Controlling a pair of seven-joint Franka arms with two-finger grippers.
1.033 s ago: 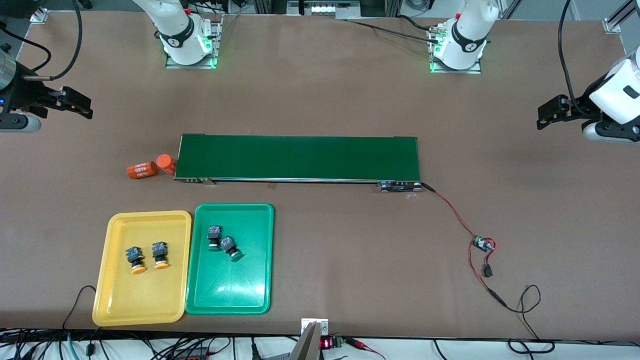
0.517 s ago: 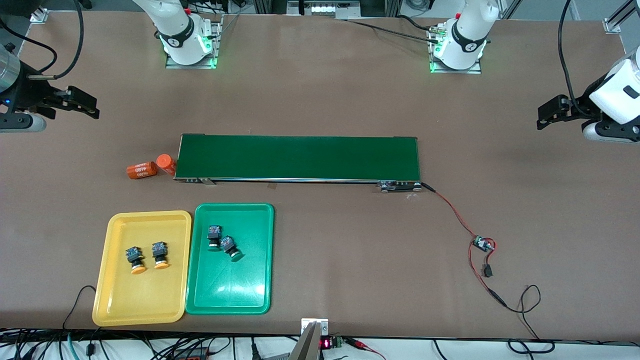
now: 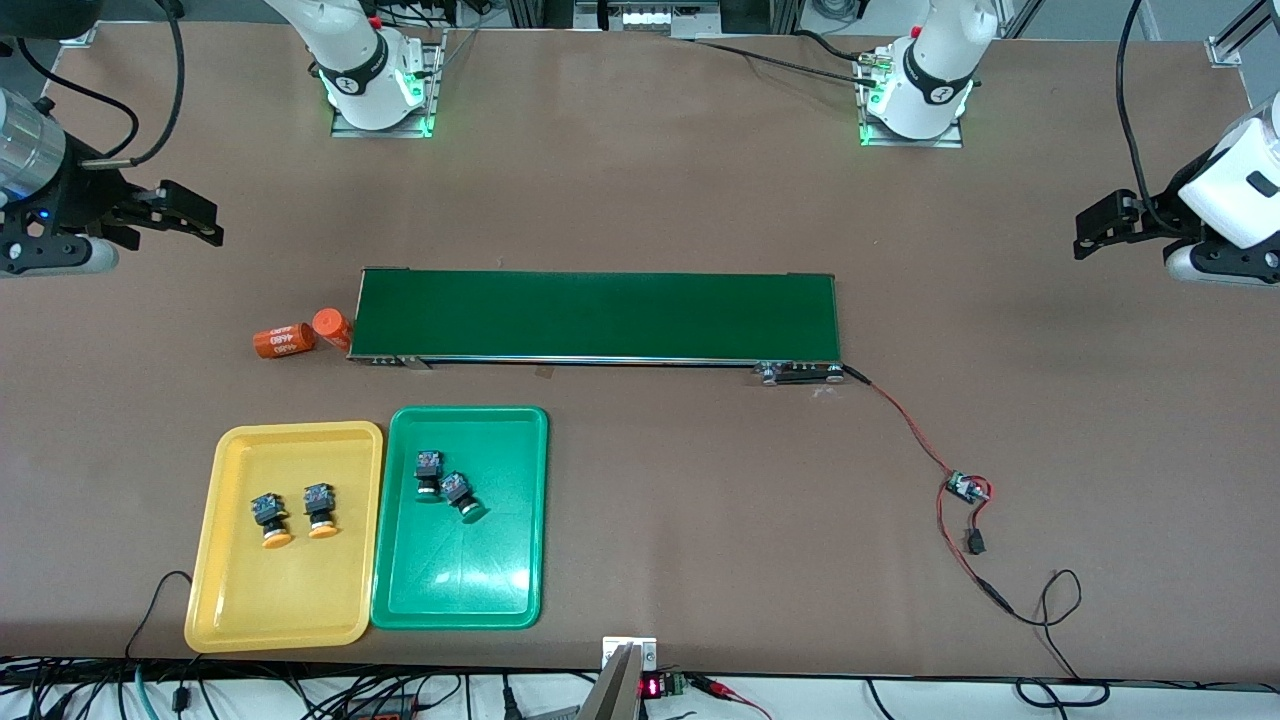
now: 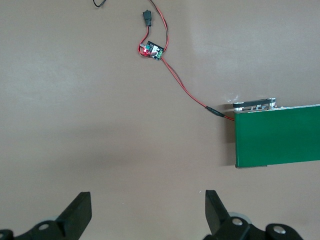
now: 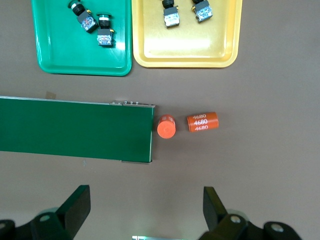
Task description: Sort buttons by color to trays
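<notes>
Two orange-capped buttons [image 3: 296, 511] lay in the yellow tray [image 3: 240, 610], two green-capped buttons [image 3: 446, 483] in the green tray [image 3: 455, 597]. Left gripper [image 3: 1097, 231] and right gripper [image 3: 185, 212] hung over bare desk [image 3: 650, 200] at their own ends, jaws wide, empty.

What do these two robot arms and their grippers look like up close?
Both arms are glossy white, with black rings at the joints and green lights glowing at their bases. Each ends in a black two-finger gripper, the left gripper and the right gripper, with black cables looping to the wrists.
</notes>
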